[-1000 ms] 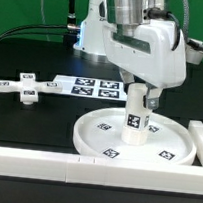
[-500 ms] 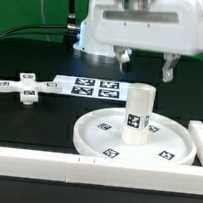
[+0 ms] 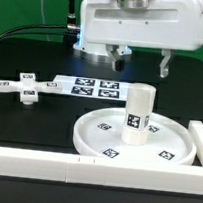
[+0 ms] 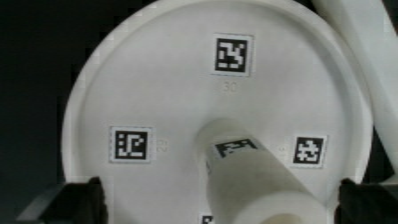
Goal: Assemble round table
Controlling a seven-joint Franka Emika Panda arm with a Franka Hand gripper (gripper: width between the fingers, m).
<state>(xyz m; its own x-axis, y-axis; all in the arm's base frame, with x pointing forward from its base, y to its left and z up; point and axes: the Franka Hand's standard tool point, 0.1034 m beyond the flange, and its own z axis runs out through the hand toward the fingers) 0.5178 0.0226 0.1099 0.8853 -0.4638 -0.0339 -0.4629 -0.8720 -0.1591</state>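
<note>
Overhead, the end effector (image 3: pixel 141 62) gapes apart; tagged leg (image 3: pixel 138 115) stands upright on tagged disc (image 3: pixel 85 131).

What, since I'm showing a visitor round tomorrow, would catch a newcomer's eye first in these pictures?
The short leg stands upright at the middle of the large round disc, toward the exterior view's right. Above it the pincer hangs open, holding nothing. The small cross-shaped foot lies apart at the exterior view's left, beside the marker board.
</note>
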